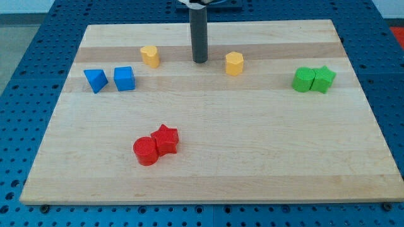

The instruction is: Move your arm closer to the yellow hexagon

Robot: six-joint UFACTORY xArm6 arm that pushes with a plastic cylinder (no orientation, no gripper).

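Near the far edge of the wooden board [208,183], my tip [200,61] rests on the surface between two yellow blocks, touching neither. To its right, close by, stands the yellow hexagon [234,64]; to its left, a little farther off, stands a second yellow block [150,56] whose shape cannot be made out for certain. The rod carries nothing and has no jaws to open or close. At the left edge sit a blue triangular block [95,80] and a blue cube [124,79], just apart. At the right edge a green cylinder [303,80] touches a green star [324,79]. Nearer the viewer, a red cylinder [146,151] touches a red star [165,140]. Open board lies across the centre and the near right. No writing is legible.
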